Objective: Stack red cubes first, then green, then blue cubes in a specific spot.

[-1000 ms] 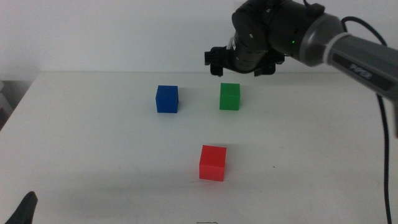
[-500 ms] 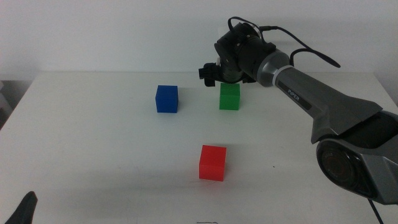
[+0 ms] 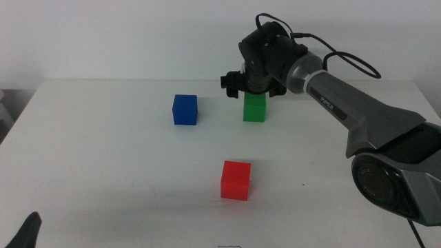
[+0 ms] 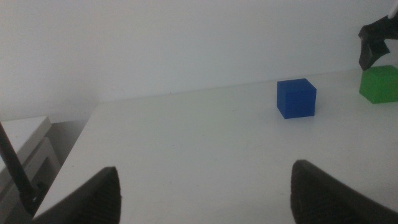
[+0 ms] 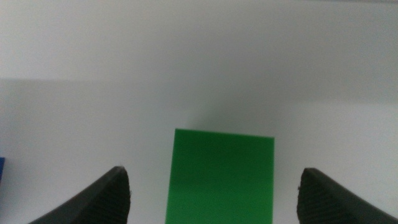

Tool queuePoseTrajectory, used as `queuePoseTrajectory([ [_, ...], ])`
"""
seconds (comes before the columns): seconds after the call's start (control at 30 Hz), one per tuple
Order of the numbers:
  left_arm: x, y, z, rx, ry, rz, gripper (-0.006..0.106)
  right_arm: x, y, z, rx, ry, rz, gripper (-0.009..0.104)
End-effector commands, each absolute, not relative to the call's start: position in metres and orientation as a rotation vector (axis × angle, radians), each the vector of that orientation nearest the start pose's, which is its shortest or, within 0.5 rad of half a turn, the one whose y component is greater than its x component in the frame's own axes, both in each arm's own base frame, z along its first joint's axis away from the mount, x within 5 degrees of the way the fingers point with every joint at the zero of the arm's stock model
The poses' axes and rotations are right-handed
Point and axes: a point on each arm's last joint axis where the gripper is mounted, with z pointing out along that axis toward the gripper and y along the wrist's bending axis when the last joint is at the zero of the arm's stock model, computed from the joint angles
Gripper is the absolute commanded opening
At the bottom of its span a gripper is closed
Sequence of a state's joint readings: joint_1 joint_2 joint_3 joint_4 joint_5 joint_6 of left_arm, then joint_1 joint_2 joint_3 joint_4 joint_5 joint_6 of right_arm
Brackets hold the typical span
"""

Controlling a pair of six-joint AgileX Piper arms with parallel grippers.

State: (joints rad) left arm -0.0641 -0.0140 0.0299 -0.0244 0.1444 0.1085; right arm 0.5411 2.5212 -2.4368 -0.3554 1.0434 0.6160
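Though nothing is stacked yet, the right gripper [image 3: 252,84] hovers just over the green [image 3: 254,107] cube at the far side of the table [image 3: 103,172], its jaws spread wide to either side and gripping nothing. The blue cube sits to the left of it, the red cube [image 3: 236,180] nearer and alone (probably the base). The left gripper [image 4: 205,186] waits near-left, jaws apart and empty. Both placements remain.

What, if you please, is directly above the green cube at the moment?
The right pincer hangs open just above the green cube, its jaws apart and not touching it. The pincer hides the back edge of the cube's top face in the middle view.
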Motion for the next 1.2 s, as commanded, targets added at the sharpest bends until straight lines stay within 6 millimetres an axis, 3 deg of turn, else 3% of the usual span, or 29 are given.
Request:
queuePoseTrajectory([
  [0.0,0.055,-0.004,0.200,0.109,1.542,0.001,0.094,0.482,0.251,0.258,-0.005,2.393,0.050,0.080],
  [0.27,0.055,-0.004,0.200,0.109,1.542,0.001,0.094,0.487,0.254,0.233,-0.012,2.433,0.023,0.078],
  [0.53,0.055,-0.004,0.200,0.109,1.542,0.001,0.094,0.491,0.253,0.224,0.020,2.421,-0.005,0.074],
  [0.67,0.055,-0.004,0.200,0.109,1.542,0.001,0.094,0.491,0.253,0.224,0.020,2.421,-0.006,0.054],
  [0.87,0.055,-0.004,0.200,0.109,1.542,0.001,0.094,0.489,0.254,0.227,-0.050,2.426,-0.038,-0.001],
  [0.97,0.055,-0.004,0.200,0.109,1.542,0.001,0.094,0.482,0.258,0.239,-0.077,2.418,-0.033,-0.001],
  [1.17,0.055,-0.004,0.200,0.109,1.542,0.001,0.094,0.454,0.267,0.287,-0.106,2.387,-0.054,-0.001],
])
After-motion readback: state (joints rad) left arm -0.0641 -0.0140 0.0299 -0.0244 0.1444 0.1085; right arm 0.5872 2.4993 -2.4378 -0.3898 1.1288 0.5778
